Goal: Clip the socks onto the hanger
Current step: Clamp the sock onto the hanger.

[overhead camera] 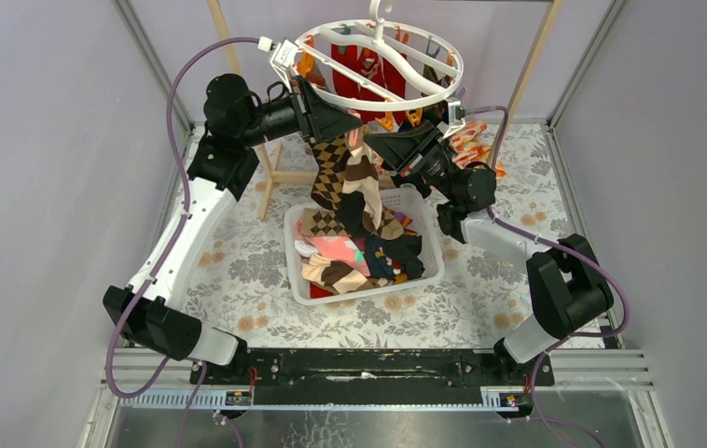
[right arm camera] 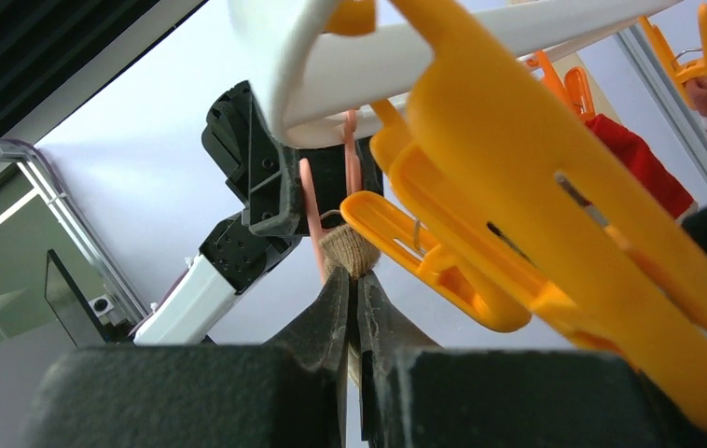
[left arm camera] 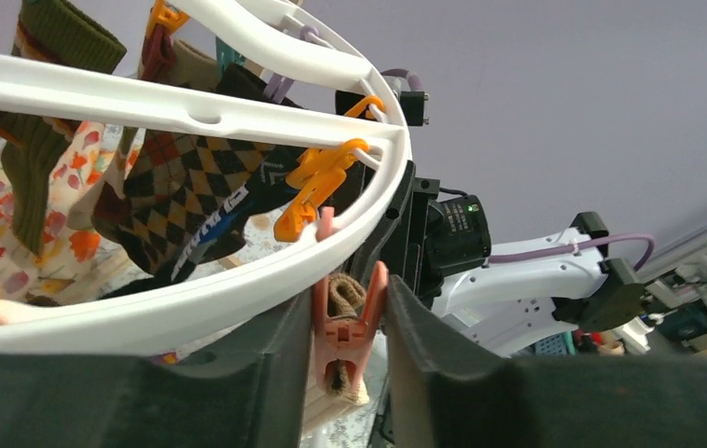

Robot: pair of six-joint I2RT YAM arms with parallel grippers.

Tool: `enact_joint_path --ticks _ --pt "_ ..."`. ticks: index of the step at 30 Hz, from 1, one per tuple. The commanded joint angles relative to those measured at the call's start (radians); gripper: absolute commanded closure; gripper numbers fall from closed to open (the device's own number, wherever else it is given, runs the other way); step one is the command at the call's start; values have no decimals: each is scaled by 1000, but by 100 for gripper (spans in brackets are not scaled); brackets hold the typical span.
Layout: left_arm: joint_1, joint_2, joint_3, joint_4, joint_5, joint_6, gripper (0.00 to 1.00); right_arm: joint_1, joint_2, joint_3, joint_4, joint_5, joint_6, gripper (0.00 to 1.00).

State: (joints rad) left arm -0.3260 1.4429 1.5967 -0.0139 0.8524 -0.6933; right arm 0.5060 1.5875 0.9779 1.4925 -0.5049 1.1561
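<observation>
The white ring hanger (overhead camera: 380,63) hangs at the back centre, with several socks clipped on it. A brown-and-tan argyle sock (overhead camera: 336,177) hangs from just under the ring down to the basket. My left gripper (overhead camera: 353,119) is under the ring's near edge. In the left wrist view it (left arm camera: 350,294) is partly open around a salmon clip (left arm camera: 345,341), and the sock's tan cuff (left arm camera: 342,297) sits between the clip's arms. My right gripper (overhead camera: 374,140) is just beside it. In the right wrist view it (right arm camera: 353,280) is shut on the tan cuff (right arm camera: 350,250), below the ring (right arm camera: 331,84).
A white basket (overhead camera: 434,254) with several loose socks sits under the hanger on the floral cloth (overhead camera: 238,252). The wooden rack frame (overhead camera: 275,173) stands behind. A large orange clip (right arm camera: 518,205) hangs close to my right gripper. Red (overhead camera: 368,70) and green (left arm camera: 37,112) socks hang from the ring.
</observation>
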Motion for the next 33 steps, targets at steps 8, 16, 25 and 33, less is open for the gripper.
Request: enact_joint_path --ticks 8,16,25,33 --pt "-12 -40 43 -104 25 83 40 17 -56 35 14 8 -17 84" --pt "-10 -65 80 -243 -79 174 15 17 -136 2 -144 20 -99 38" --pt "12 -152 16 -454 -250 359 10 19 -373 -86 -602 67 -396 19" --pt "86 -184 -34 -538 -153 391 1 238 -478 -127 -1123 207 -809 31"
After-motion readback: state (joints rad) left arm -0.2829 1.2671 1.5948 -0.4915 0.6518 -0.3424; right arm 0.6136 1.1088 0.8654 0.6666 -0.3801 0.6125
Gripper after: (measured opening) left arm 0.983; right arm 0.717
